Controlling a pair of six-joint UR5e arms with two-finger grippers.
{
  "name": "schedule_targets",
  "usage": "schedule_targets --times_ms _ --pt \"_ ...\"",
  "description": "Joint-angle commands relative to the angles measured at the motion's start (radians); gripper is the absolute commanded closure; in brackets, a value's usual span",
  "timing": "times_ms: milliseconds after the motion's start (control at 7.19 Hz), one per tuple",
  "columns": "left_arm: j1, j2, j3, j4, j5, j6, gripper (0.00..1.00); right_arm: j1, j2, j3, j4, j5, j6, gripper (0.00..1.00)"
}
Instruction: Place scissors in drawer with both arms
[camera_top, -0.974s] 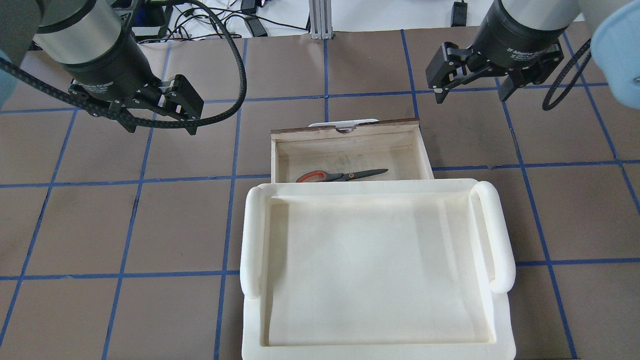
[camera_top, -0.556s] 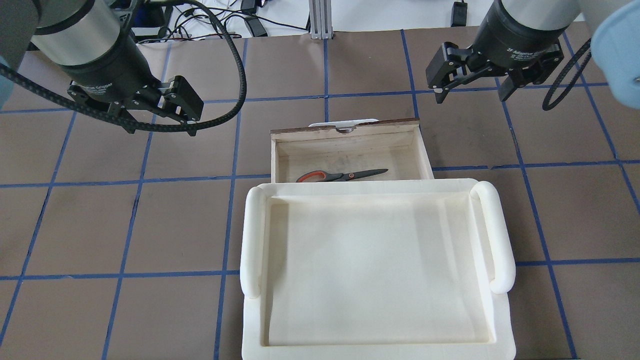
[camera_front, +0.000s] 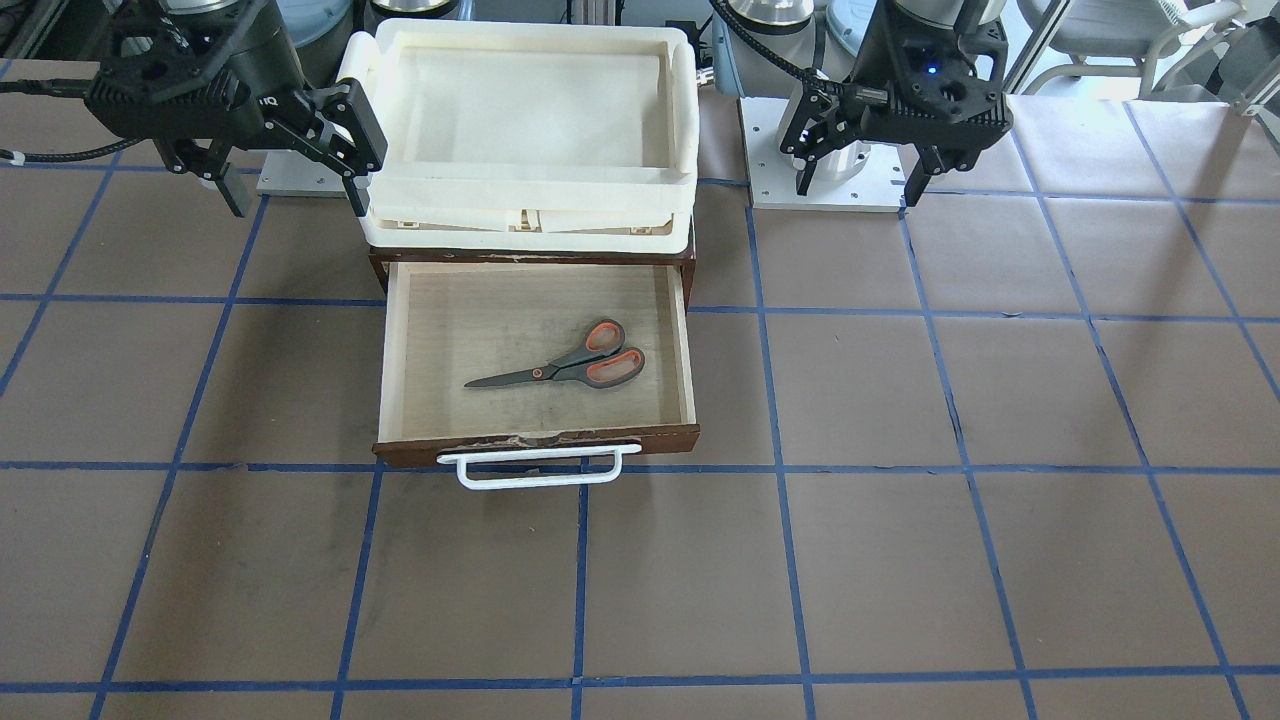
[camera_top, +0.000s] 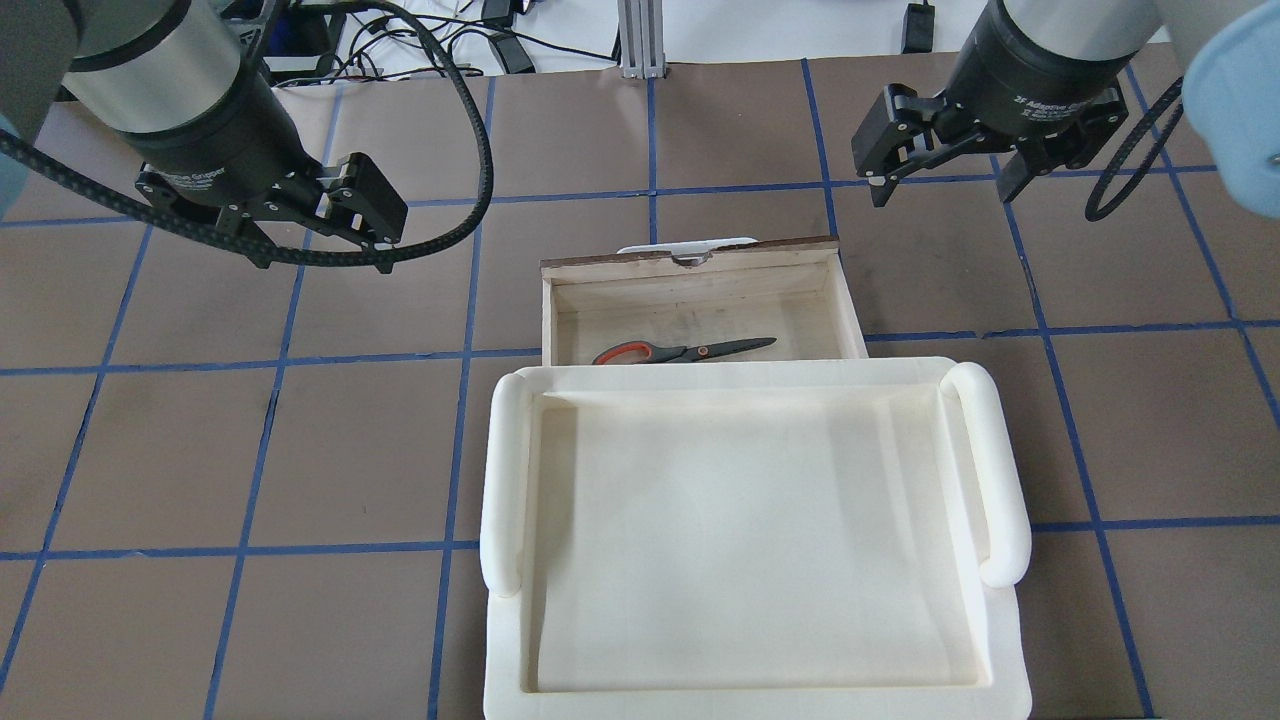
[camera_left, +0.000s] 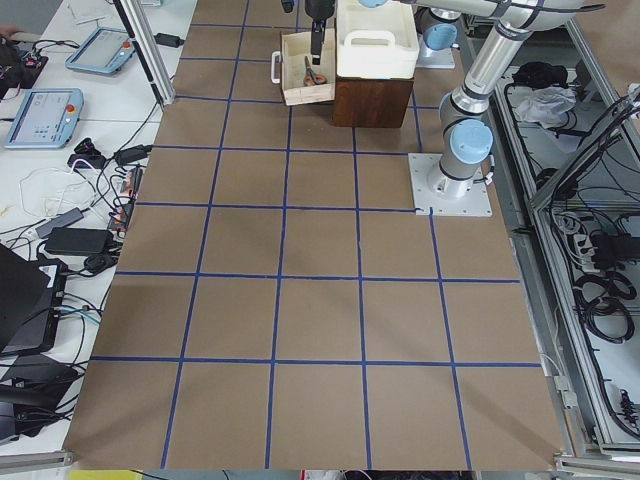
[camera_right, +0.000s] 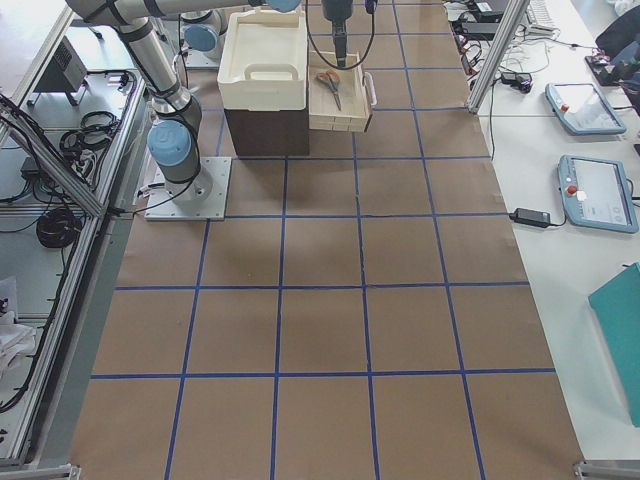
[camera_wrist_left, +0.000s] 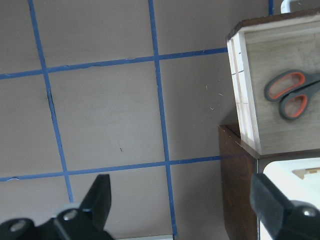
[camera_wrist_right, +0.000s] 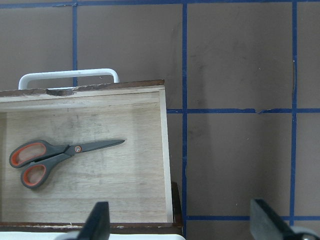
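Observation:
The scissors (camera_front: 565, 368) lie flat on the pale floor of the open drawer (camera_front: 540, 441), blades closed. They also show in the overhead view (camera_top: 680, 351) and in both wrist views (camera_wrist_right: 55, 155) (camera_wrist_left: 292, 95). The drawer (camera_top: 690, 262) is pulled out from under the cream tray, with its white handle facing away from me. My left gripper (camera_top: 322, 262) is open and empty above the table, left of the drawer. My right gripper (camera_top: 942, 195) is open and empty above the table, to the right of the drawer. Neither gripper touches anything.
A cream-white plastic tray (camera_top: 505, 470) sits on top of the dark brown cabinet (camera_right: 265, 130) that holds the drawer. The brown table has a grid of blue tape. Cables and tablets lie past the far edge of the table (camera_left: 90, 60).
My left gripper has shifted very slightly. The right gripper, the scissors and the drawer have not moved.

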Motion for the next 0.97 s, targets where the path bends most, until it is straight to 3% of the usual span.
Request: schedule_targets --times_ms 0,834 --pt "0.000 0.001 0.001 0.026 -0.015 -0.009 0.00 0.000 0.001 0.000 0.000 0.000 0.000 0.00" --pt "0.000 -0.001 0.001 0.028 -0.011 0.003 0.00 0.000 -0.001 0.000 0.000 0.000 0.000 0.00"
